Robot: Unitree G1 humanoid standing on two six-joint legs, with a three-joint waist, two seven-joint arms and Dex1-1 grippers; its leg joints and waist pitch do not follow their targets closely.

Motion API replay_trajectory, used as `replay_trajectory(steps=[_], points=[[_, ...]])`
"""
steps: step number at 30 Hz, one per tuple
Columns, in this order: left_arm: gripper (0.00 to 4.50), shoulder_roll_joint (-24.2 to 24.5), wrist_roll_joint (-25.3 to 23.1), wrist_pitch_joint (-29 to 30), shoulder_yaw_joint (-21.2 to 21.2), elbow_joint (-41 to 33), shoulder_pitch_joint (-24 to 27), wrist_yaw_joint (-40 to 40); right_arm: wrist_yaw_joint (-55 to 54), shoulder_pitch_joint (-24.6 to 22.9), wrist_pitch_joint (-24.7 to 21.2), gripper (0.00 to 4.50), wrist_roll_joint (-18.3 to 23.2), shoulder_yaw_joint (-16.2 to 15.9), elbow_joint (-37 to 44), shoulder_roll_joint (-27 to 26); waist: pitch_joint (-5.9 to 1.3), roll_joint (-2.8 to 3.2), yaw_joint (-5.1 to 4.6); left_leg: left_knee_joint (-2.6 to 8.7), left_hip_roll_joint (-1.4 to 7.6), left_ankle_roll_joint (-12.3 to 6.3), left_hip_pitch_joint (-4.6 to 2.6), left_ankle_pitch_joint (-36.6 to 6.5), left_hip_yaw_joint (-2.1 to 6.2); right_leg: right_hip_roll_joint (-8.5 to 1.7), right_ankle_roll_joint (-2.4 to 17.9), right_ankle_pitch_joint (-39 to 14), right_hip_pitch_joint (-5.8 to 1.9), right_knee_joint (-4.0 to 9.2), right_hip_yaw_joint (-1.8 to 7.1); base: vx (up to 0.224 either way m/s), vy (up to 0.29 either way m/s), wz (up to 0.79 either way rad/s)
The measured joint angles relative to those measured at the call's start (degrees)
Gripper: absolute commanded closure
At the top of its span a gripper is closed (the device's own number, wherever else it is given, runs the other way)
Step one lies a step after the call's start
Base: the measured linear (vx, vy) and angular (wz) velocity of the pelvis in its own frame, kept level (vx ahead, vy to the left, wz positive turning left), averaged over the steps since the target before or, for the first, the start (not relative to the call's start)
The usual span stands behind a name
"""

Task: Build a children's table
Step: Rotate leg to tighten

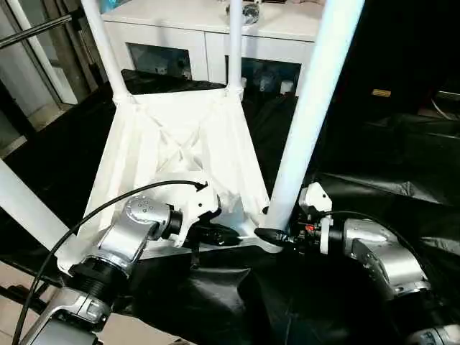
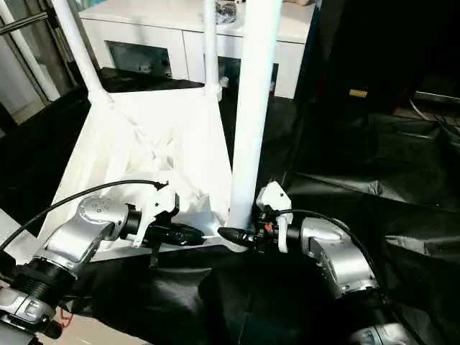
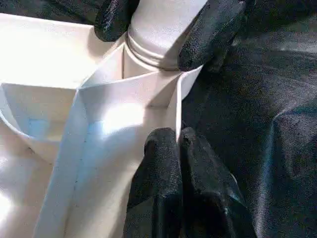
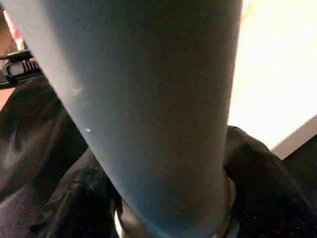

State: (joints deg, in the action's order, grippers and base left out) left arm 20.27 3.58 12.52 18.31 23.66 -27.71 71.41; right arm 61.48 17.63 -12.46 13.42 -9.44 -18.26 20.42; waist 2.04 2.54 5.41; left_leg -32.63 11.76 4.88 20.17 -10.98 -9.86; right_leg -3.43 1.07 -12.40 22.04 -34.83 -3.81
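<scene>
Left gripper had its fingers together, pressed against the near rim of the tabletop, by the corner socket. Right gripper sat at the foot of the near-right leg, fingers spread either side of the tube just above the socket; whether they were squeezing it, couldn't tell. The children's table lay upside down on the black-draped work table, ribbed underside up. Progress, by my read: both far legs stood in their sockets and the near-right one looked seated. A fourth leg crossed the left edge; couldn't tell if it was seated. Remaining: confirm it, then flip the table upright.
</scene>
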Motion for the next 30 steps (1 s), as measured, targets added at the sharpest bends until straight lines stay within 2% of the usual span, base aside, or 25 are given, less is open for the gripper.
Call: replay_trajectory(steps=[2,10,15,16,17,19,21,22,24,27,30], points=[[4.5,-0.9,-0.1,0.0,-0.2,0.4,0.0,-1.9,-2.2,0.0,0.1,1.89,-0.4,0.4,-0.2,-0.7,0.0,0.0,0.04,-0.08,0.0,0.06,-0.02,0.0,-0.01,-0.02,0.0,0.0,-0.03,-0.09,0.01,0.0,0.0,0.0],[4.5,-8.2,-2.9,3.0,-2.9,4.5,-2.2,-18.1,-28.2,5.1,1.6,1.89,-3.6,6.0,-9.9,-11.4,0.01,-0.08,-1.85,-0.05,-0.02,0.16,-0.2,0.0,-0.01,-0.02,-0.2,0.1,-0.2,-0.12,0.06,-0.022,-0.002,-0.02],[4.5,-12.2,-4.1,4.8,-3.2,4.8,-2.5,-24.1,-38.0,6.6,2.6,1.89,-6.0,7.1,-11.8,-14.6,-0.15,0.12,-1.95,-0.04,-0.03,0.16,-0.19,0.0,0.0,-0.02,-0.2,0.2,-0.23,-0.11,0.08,0.0,0.0,0.0],[4.5,-12.5,-4.3,4.8,-3.1,4.8,-2.5,-24.3,-38.8,6.5,3.1,1.54,-6.5,7.1,-11.9,-14.9,-0.2,0.2,-1.95,-0.04,-0.03,0.16,-0.17,0.0,0.0,-0.02,-0.2,0.2,-0.22,-0.11,0.08,0.0,0.0,0.0],[4.5,-12.6,-4.5,4.8,-3.1,4.8,-2.5,-24.4,-38.9,6.5,3.4,1.54,-6.6,7.1,-11.9,-14.9,-0.25,0.27,-1.93,-0.03,-0.03,0.16,-0.17,0.0,0.0,-0.02,-0.2,0.2,-0.22,-0.11,0.08,0.0,0.0,0.0],[4.5,-12.6,-4.5,4.7,-2.9,4.8,-2.5,-24.4,-39.0,6.4,3.8,1.19,-6.8,7.1,-11.9,-14.9,-0.28,0.29,-1.92,-0.03,-0.03,0.16,-0.16,0.0,0.0,-0.02,-0.2,0.2,-0.22,-0.12,0.08,0.0,0.0,0.0],[4.5,-12.6,-4.5,4.6,-2.7,4.7,-2.5,-24.3,-38.5,6.4,3.9,1.16,-7.1,7.1,-11.8,-14.9,-0.31,0.26,-1.93,-0.03,-0.03,0.16,-0.15,0.0,0.0,-0.02,0.0,0.3,-0.23,-0.11,0.09,0.0,0.0,0.0],[4.5,-12.6,-4.5,4.5,-2.6,4.6,-2.5,-24.2,-37.8,6.4,4.0,0.93,-7.1,7.1,-11.7,-14.8,-0.31,0.25,-1.94,-0.04,-0.04,0.16,-0.14,0.0,0.0,-0.02,0.0,0.3,-0.23,-0.09,0.09,0.0,0.0,0.0],[4.5,-12.4,-4.5,4.4,-2.5,4.5,-2.4,-23.8,-36.4,6.4,4.1,0.81,-7.1,7.0,-11.6,-14.3,-0.31,0.25,-1.94,-0.04,-0.04,0.16,-0.1,0.0,0.0,-0.02,0.0,0.3,-0.21,-0.06,0.09,0.0,0.0,0.0],[4.5,-11.3,-4.2,3.8,-2.0,3.6,-2.1,-21.5,-29.1,5.0,4.1,0.81,-6.6,5.1,-9.3,-9.9,-0.28,0.22,-1.81,-0.03,-0.03,0.15,0.01,0.0,0.0,-0.02,-0.1,0.2,-0.16,-0.05,0.08,0.0,0.0,0.0],[4.5,-10.3,-3.5,3.3,-1.6,3.1,-2.1,-19.1,-21.5,3.9,4.1,0.81,-6.0,3.8,-7.0,-5.1,-0.28,0.22,-1.25,-0.04,-0.02,0.05,0.2,0.0,0.0,-0.02,-0.2,0.0,-0.11,-0.04,0.07,0.0,0.0,0.0]])
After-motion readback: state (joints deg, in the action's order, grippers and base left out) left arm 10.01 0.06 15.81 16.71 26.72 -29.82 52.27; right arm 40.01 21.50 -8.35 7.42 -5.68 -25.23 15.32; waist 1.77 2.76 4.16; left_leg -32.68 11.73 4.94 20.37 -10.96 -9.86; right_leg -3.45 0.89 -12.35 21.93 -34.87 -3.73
